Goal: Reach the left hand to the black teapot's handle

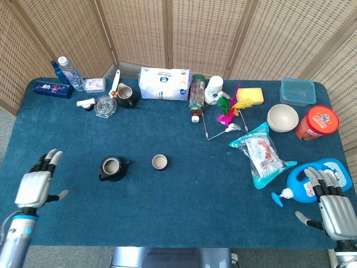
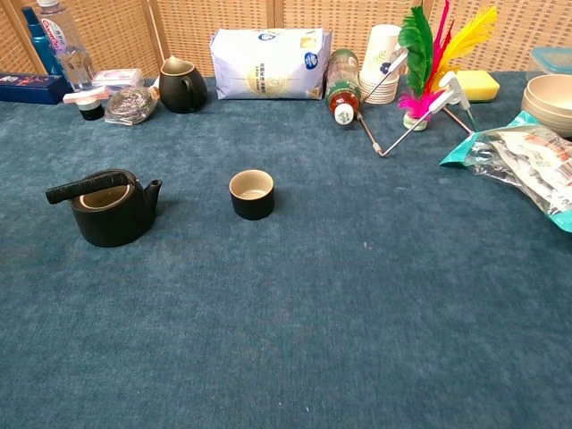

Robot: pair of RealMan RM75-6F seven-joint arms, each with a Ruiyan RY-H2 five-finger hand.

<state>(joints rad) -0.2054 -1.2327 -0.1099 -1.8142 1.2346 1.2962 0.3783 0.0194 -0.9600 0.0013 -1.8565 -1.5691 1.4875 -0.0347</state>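
The black teapot [image 1: 112, 168] sits lidless on the blue cloth, left of centre; in the chest view the teapot [image 2: 112, 209] shows its black handle [image 2: 88, 187] lying across the rim and pointing left. My left hand [image 1: 37, 186] hovers open, fingers spread, well to the left of the pot and apart from it. My right hand [image 1: 332, 207] rests open at the near right corner. Neither hand shows in the chest view.
A small black cup [image 1: 159, 162] stands right of the teapot. Along the back lie a water bottle [image 1: 71, 73], a dark jug [image 1: 126, 95] and a white bag [image 1: 164, 84]. A blue detergent bottle [image 1: 312, 181] and snack packet [image 1: 261, 153] lie near my right hand.
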